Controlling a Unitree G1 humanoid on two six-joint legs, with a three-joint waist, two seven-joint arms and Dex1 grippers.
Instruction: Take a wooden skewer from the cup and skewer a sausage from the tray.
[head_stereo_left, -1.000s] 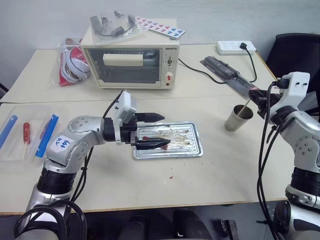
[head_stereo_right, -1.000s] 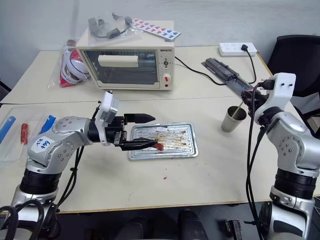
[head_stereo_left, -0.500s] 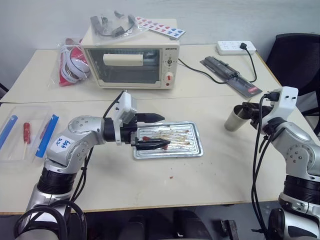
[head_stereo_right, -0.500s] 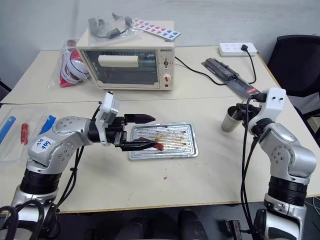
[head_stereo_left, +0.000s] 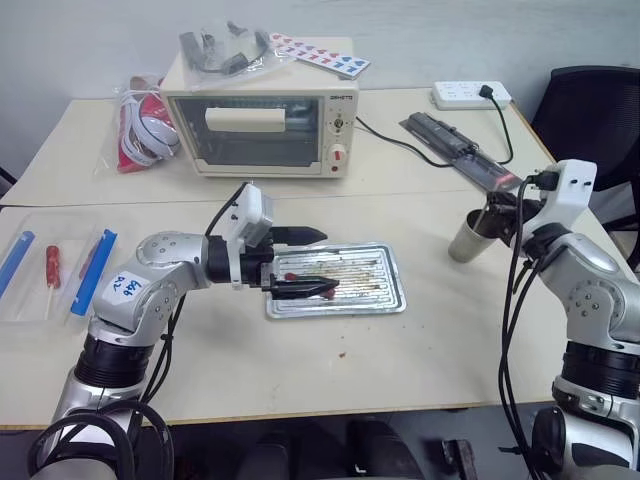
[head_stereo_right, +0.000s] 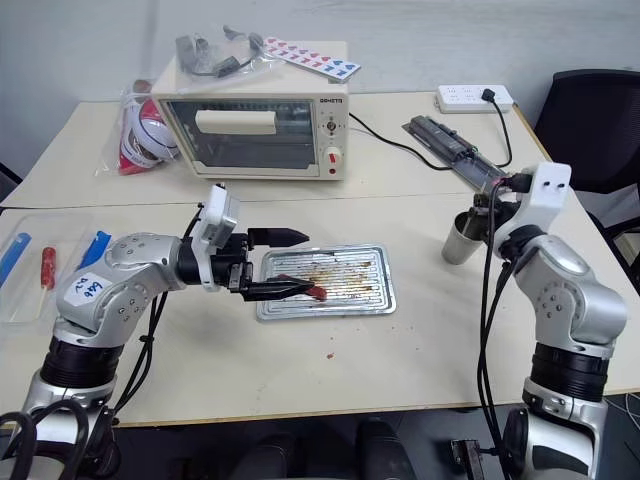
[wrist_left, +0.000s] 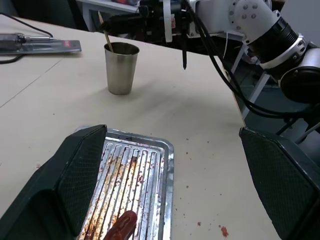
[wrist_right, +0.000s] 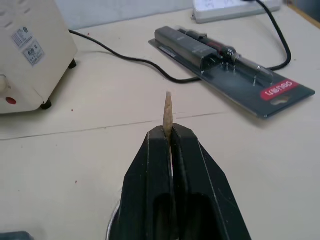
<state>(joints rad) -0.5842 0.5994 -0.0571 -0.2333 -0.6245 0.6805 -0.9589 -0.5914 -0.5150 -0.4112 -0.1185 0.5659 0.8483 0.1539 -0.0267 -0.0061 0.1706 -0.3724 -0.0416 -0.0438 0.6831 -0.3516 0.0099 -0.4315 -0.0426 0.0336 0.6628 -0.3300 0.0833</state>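
Overhead, from the head cameras: left gripper (head_stereo_left: 300, 262) hangs level over the near-left end of the tray (head_stereo_left: 385, 297), fingers spread wide, nothing between them. One finger sits above the tray's back rim, the other is well above the ribbed base. The sausage (head_stereo_right: 316, 292) lies on the tray well below that finger, not touching it. Brown grease streaks run across the tray's middle. Well to the right, the cup (head_stereo_left: 465, 238) stands upright on the table (head_stereo_left: 400, 360), and the right gripper (head_stereo_right: 487, 208) sits directly over its mouth. Behind, a toaster oven (head_stereo_left: 262, 130) faces forward; a power strip (head_stereo_left: 470, 94) and a carded tool pack (head_stereo_left: 462, 152) lie at the far right. A clear plastic tray (head_stereo_left: 20, 300) with blue and red sticks rests at the left table edge.

Left wrist view: both fingers (wrist_left: 75, 175) frame the scene, far apart, unloaded. Tray end and sausage (wrist_left: 121, 227) lie between them. Beyond, the cup (wrist_left: 120, 67) stands with the wooden skewer (wrist_left: 105, 37) leaning out of it, its upper part meeting the right gripper's black fingers.

Right wrist view: right gripper (wrist_right: 169, 137) is pinched tight on the wooden skewer (wrist_right: 167, 112), whose pointed tip pokes out past the fingertips. Cup rim is barely visible below. The toaster oven's corner (wrist_right: 30, 50) and the tool pack (wrist_right: 235, 75) lie beyond.
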